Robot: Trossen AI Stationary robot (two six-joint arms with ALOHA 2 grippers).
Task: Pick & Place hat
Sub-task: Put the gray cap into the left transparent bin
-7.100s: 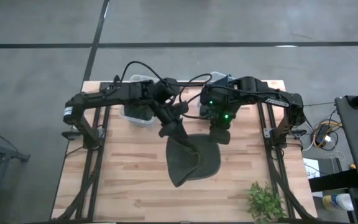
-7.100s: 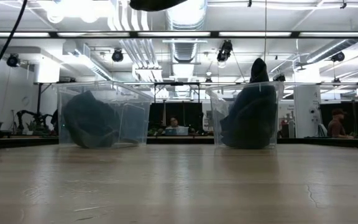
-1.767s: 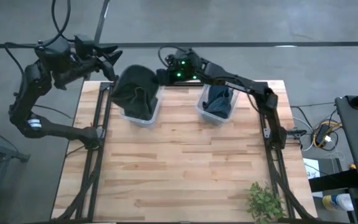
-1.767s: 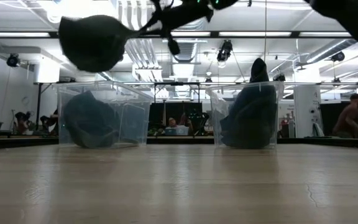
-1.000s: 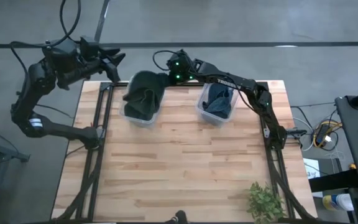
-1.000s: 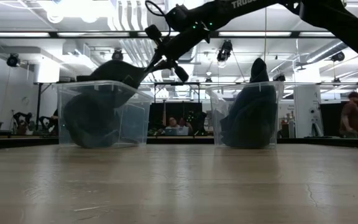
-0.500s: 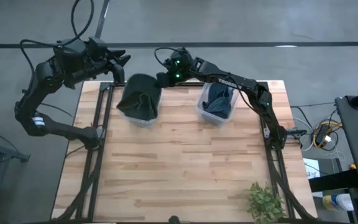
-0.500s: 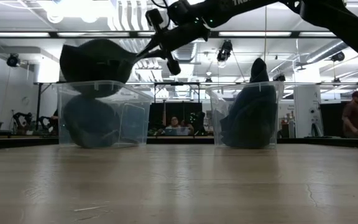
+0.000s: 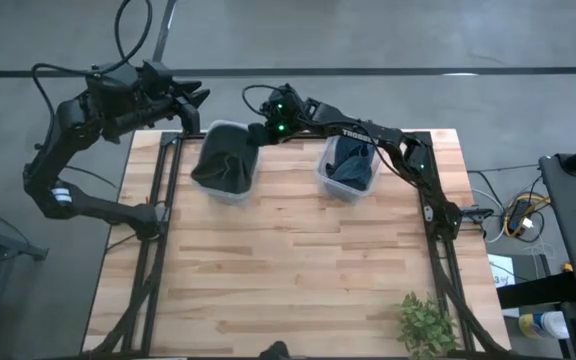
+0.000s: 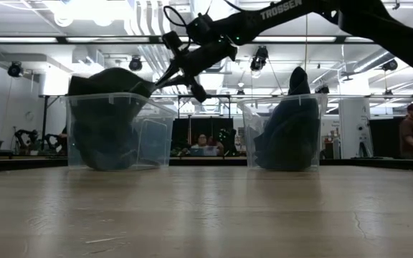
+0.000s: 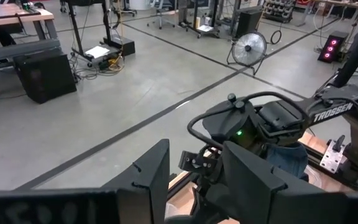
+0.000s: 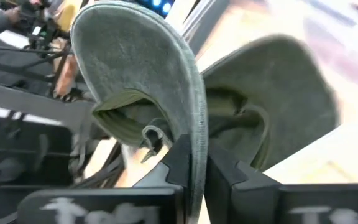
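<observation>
A dark olive brimmed hat [image 9: 226,158] lies in and over the clear left bin [image 10: 158,136] at the table's far edge; in the low view the hat [image 10: 110,80] bulges above the bin's rim. My right gripper [image 9: 257,131] reaches across from the right and is shut on the hat's right edge. My left gripper [image 9: 192,105] waits open beyond the table's far left corner, apart from the hat. The bin's dark contents under the hat cannot be told apart from it. My right gripper [image 12: 194,149] pinches the hat's brim edge [image 12: 190,118] between its two fingers [image 12: 179,155], and the brim rises as a curved flap past them. It comes slanting down from the table's right. The hat's crown [image 10: 106,84] rests on the left bin's top.
A second clear bin [image 9: 321,181] to the right holds dark blue cloth [image 9: 351,162] that sticks up above its rim [image 10: 297,75]. A small green plant [image 9: 426,322] stands at the near right corner. Bare wood table [image 9: 288,270] lies in front of both bins.
My right gripper raised the hat above the left bin, then brought it down again and shifted slightly toward the table's left. The hat now sits lower, on the bin's top, still held. My left arm moved up and toward the left.
</observation>
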